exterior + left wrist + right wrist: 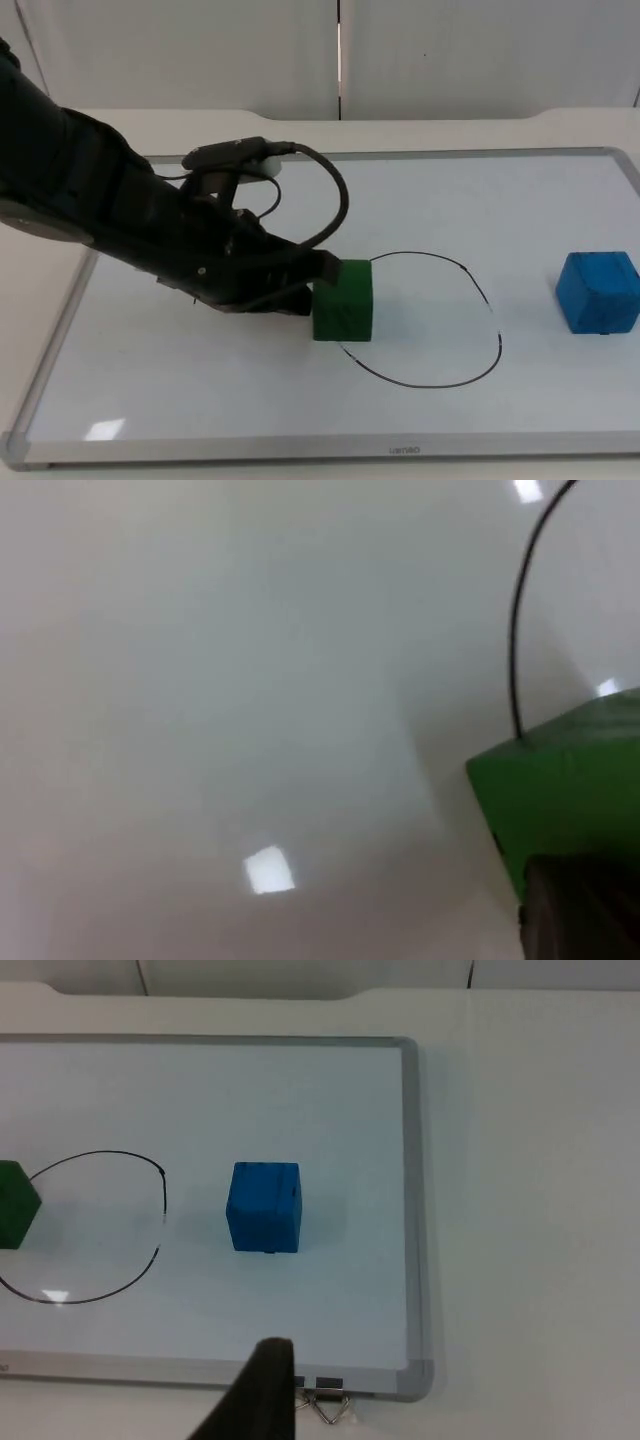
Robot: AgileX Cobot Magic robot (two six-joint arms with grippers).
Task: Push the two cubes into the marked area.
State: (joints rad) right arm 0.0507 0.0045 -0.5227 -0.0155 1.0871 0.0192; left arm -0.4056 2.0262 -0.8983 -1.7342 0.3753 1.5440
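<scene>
The left gripper presses against the green cube's left face, its spread impossible to tell; the cube straddles the drawn outline of the marked area. The blue cube sits well apart, outside; the right arm waits. Both look light, rigid and slide-prone; push low and centred.
</scene>
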